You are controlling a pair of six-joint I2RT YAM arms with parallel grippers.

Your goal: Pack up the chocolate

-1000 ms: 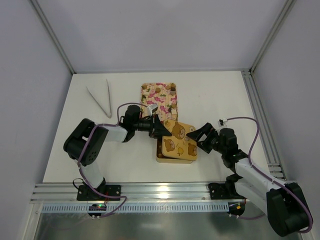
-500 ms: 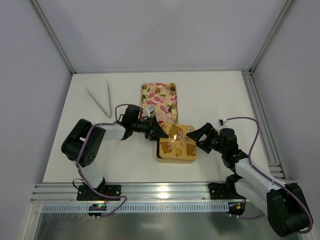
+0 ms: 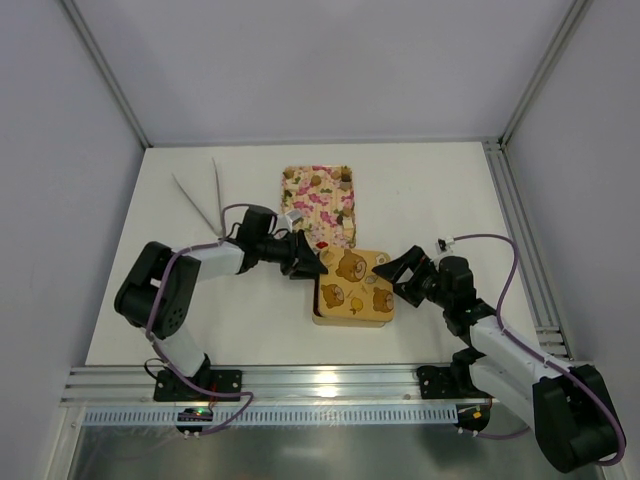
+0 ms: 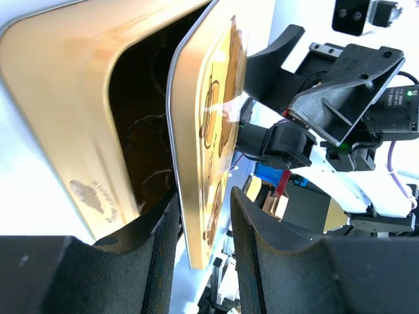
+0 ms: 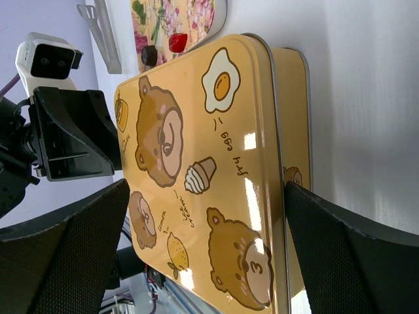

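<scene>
Right gripper: wide open, empty, sits at 3 o'clock of the bear-print lid, facing that edge with a fingertip over it. Lid lies skewed on the gold box, with box rim showing past it. Left gripper at 9 o'clock of the lid: jaws narrow, lid rim between the fingers with a sliver of slack, no clamp. Chocolate sits on the floral tray, 12 o'clock of the box. Box contents hidden. Tongs far off at 10 o'clock.
</scene>
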